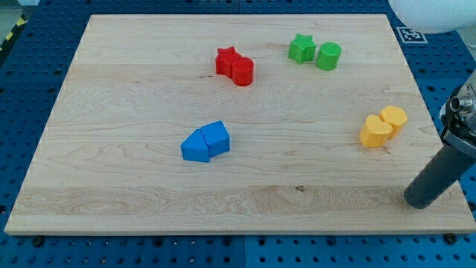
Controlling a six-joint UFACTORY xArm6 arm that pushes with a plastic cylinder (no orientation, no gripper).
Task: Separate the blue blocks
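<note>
Resting on a wooden worktop (134,89), two blue blocks (205,142) sit pressed together, left of centre and toward the near edge. Their shapes are faceted; the left one looks wedge-like, the right one more boxy. They touch along one slanted seam.

My tip (416,202) stands at the near right corner, well apart from the blue pair. There are no fingers here, only a plain dark rod, so nothing is held.

The blocks look small, light, rigid and smooth, likely to slide easily and to spin if pushed off-centre. No grasp is possible; a push into the seam, or against one block's outer face, seems the best contact.

Other pairs lie farther off: red blocks (234,65), green blocks (314,52), yellow blocks (384,125).
</note>
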